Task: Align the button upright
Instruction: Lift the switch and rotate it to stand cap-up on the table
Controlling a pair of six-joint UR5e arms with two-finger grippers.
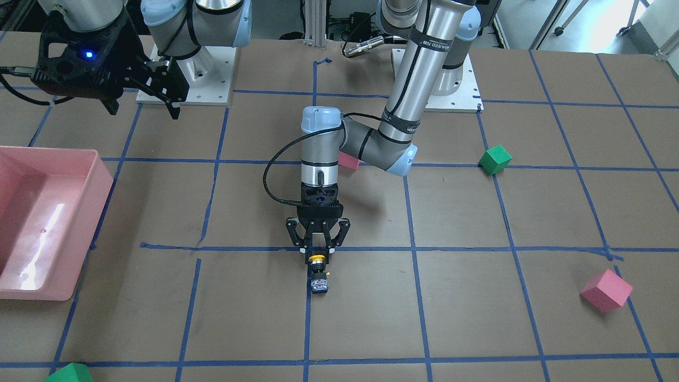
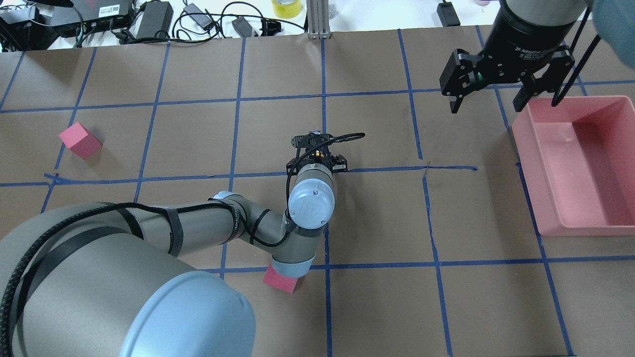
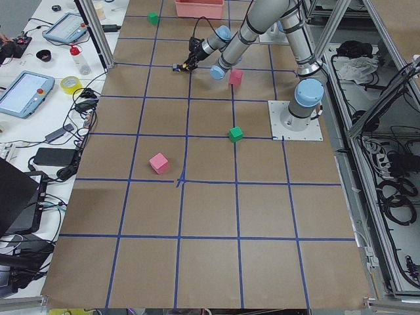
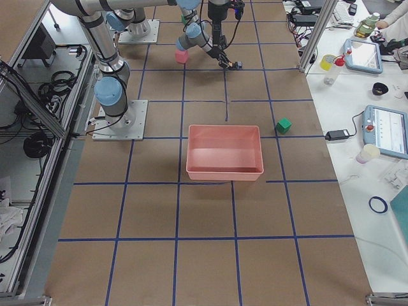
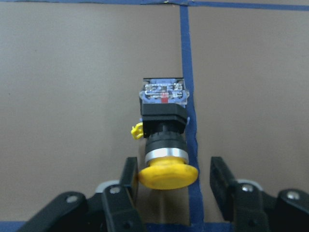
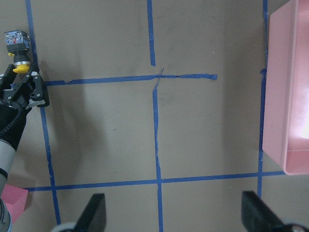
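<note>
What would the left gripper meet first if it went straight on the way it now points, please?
Most likely the button, lying on its side: its yellow cap sits between the left gripper's open fingers. Depth is unclear, so the table may come first.

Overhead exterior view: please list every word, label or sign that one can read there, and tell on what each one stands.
"2F Adaptive": white print on the black housing above the right gripper; the rest is cut off.
White label on the black box at the far edge: too small to read.
White print on the black strap of the left arm: blurred.
</note>
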